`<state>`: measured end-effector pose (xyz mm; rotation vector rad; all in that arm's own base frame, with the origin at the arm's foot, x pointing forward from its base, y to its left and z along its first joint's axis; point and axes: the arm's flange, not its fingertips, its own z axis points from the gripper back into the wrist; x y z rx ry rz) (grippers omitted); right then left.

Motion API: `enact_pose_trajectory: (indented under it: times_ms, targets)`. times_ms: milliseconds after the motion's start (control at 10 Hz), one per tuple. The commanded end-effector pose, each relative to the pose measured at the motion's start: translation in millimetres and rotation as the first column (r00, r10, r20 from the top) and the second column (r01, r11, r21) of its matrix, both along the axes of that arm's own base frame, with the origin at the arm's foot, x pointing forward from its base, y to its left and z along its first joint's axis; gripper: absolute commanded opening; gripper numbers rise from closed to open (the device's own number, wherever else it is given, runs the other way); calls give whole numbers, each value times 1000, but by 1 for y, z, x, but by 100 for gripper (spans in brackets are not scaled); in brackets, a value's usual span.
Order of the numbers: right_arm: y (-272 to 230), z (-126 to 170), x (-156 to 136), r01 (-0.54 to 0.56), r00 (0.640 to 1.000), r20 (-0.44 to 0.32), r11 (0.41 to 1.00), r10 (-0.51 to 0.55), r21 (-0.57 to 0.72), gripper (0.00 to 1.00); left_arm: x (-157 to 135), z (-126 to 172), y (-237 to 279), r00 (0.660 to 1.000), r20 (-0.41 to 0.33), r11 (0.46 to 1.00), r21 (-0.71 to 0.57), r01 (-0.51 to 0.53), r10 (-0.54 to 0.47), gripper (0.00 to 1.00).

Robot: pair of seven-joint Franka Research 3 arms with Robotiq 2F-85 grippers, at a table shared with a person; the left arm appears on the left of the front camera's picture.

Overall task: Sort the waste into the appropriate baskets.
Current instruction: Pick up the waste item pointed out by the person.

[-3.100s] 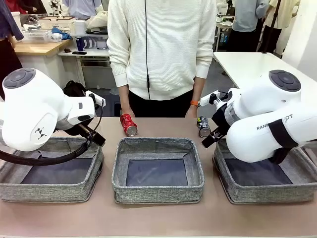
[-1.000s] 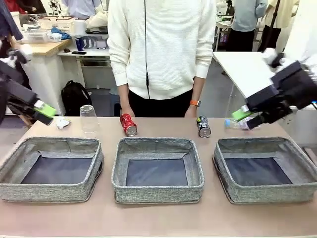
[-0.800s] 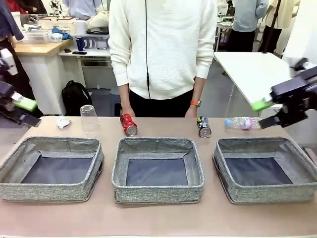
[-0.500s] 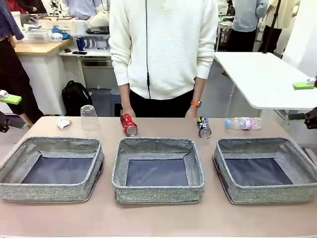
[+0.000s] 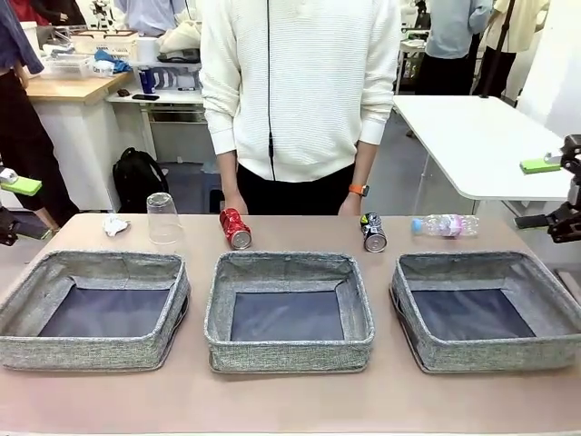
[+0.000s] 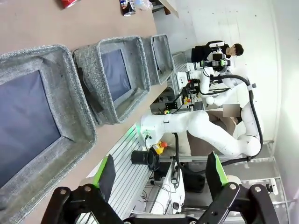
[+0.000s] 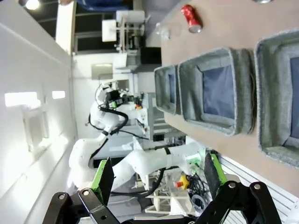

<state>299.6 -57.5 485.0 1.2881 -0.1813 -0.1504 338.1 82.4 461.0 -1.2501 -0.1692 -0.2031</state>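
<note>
A crushed red can (image 5: pixel 235 228) and a crushed dark can (image 5: pixel 373 232) lie on the table's far side, in front of the person. A clear bottle (image 5: pixel 445 225) lies to the right of them. At the far left are a white paper wad (image 5: pixel 114 224) and an upturned clear cup (image 5: pixel 163 218). Three grey baskets stand in a row, left (image 5: pixel 91 351), middle (image 5: pixel 289 354) and right (image 5: pixel 490 356), with nothing in them. My left gripper (image 5: pixel 13 209) hangs open at the left edge. My right gripper (image 5: pixel 548 193) hangs open at the right edge. Both are well clear of the waste.
The person stands at the far side, hands at the table edge behind the cans. In the left wrist view the open gripper (image 6: pixel 161 172) looks along the basket row (image 6: pixel 79 112) toward the other arm. The right wrist gripper (image 7: pixel 156 175) sees the middle basket (image 7: pixel 243 84) and red can (image 7: pixel 191 17).
Both arms have swung up and outward from over the outer baskets to the picture's edges, uncovering the wad, cup and bottle. The grippers stayed open. The waste has not moved.
</note>
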Motion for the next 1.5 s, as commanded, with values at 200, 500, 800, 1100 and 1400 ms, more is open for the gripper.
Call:
enact_pose_trajectory:
  times_ms: [200, 500, 800, 1100, 1400]
  targets:
    - [-6, 4, 1, 4, 999, 39, 1000, -4, 12, 100, 1, 2, 2, 1000, 30, 1000, -27, 1, 0, 100]
    - [-6, 4, 1, 4, 999, 39, 1000, -4, 12, 100, 1, 2, 2, 1000, 30, 1000, -27, 1, 0, 100]
    - [-6, 4, 1, 4, 999, 39, 1000, -4, 12, 100, 1, 2, 2, 1000, 30, 1000, -27, 1, 0, 100]
    - [-6, 4, 1, 4, 999, 39, 1000, -4, 12, 100, 1, 2, 2, 1000, 30, 1000, -27, 1, 0, 100]
    - [-6, 4, 1, 4, 999, 39, 1000, -4, 12, 100, 1, 2, 2, 1000, 30, 1000, -27, 1, 0, 100]
